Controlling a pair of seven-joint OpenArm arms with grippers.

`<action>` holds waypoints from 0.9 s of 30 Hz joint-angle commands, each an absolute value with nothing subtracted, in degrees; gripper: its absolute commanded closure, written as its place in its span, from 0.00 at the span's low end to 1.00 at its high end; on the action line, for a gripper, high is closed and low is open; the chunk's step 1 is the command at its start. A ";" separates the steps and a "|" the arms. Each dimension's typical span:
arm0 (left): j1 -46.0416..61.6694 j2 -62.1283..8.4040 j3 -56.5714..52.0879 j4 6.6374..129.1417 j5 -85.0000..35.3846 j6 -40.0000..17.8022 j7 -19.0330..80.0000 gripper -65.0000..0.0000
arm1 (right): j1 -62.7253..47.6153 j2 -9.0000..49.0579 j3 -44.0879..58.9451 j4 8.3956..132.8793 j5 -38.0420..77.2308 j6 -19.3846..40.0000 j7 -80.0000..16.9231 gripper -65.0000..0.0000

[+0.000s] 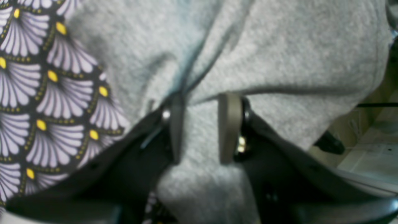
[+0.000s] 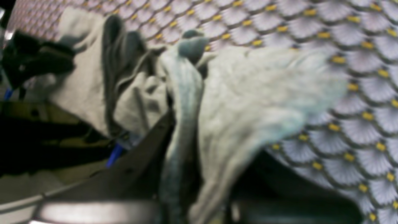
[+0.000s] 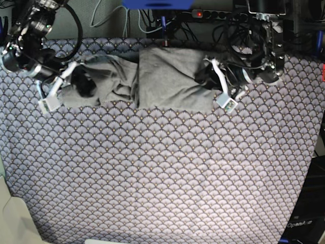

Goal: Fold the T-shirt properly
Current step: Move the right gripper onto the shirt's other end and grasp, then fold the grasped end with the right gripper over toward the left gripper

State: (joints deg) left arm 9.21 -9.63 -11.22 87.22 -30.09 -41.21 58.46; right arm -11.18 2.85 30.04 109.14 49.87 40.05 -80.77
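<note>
From the base view I saw the T-shirt (image 3: pixel 152 79) bunched along the tablecloth's (image 3: pixel 162 173) 12 o'clock edge. The right wrist view was blurred; the right gripper (image 2: pixel 183 130) was clenched on a ridge of cloth, fingertips buried. The left gripper (image 1: pixel 200 124) at 2 o'clock was part open over the cloth, and cables (image 3: pixel 223 23) crowded the table's far side.

bare tablecloth (image 3: pixel 162 173) in front, T-shirt (image 3: pixel 167 76) bunched along far edge
</note>
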 commanded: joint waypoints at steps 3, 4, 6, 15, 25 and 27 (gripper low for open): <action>8.84 -10.07 -11.74 87.52 -27.21 -40.00 59.91 0.69 | -10.86 4.18 26.51 110.29 51.21 40.00 -80.00 0.99; 8.84 -10.07 -11.74 87.52 -27.21 -40.00 59.82 0.69 | -10.86 4.26 25.36 110.29 51.21 40.00 -80.00 0.99; 8.48 -9.89 -11.82 87.52 -27.21 -40.00 59.65 0.69 | -10.86 4.26 24.04 110.29 51.21 40.00 -80.00 0.99; 6.55 -5.76 -14.73 87.43 -27.12 -40.00 60.00 0.69 | -10.68 4.44 22.37 110.29 51.12 40.00 -80.00 0.99; 7.08 -5.58 -15.60 87.43 -27.12 -40.00 60.00 0.69 | -8.75 2.59 14.46 110.37 51.12 40.00 -80.00 0.99; 7.16 -5.58 -16.40 87.43 -27.12 -40.00 60.09 0.69 | -8.75 2.42 12.09 110.37 51.12 40.00 -80.00 0.99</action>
State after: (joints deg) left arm 7.49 -4.91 -15.90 86.87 -28.16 -40.53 59.94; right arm -9.41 2.20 12.08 109.27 49.52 40.05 -81.06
